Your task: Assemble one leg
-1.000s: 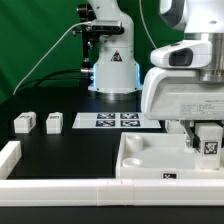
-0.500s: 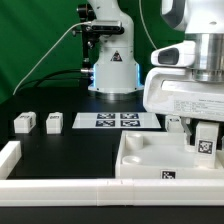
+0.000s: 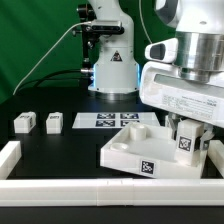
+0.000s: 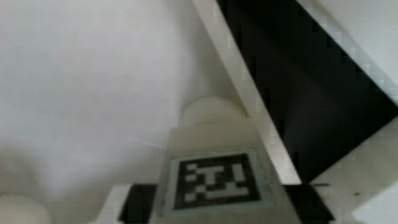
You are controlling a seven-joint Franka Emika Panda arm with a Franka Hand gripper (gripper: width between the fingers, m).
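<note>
The small white chunky plastic leg with a black-and-white square tag (image 3: 184,143) stands upright in the near right corner of the large white flat tray-like tabletop (image 3: 128,152), at the exterior view's right; in the wrist view the same leg (image 4: 217,172) fills the foreground with its tag facing the camera, over the tabletop's pale inside. The claw (image 3: 186,135) comes down from the big white wrist housing and appears clenched on the leg, with a dark finger (image 4: 135,203) just visible beside it, though its contact faces are hidden. The tabletop sits skewed on the black counter (image 3: 60,150), one corner turned toward the white front rail (image 3: 80,187). To seat the leg well, I judge it should be kept plumb over the corner socket and pressed or turned gently, since a sideways push would likely slew the loose tabletop further. Two spare white leg blocks (image 3: 38,122) lie well apart at the exterior view's left, near the marker board (image 3: 115,120).
</note>
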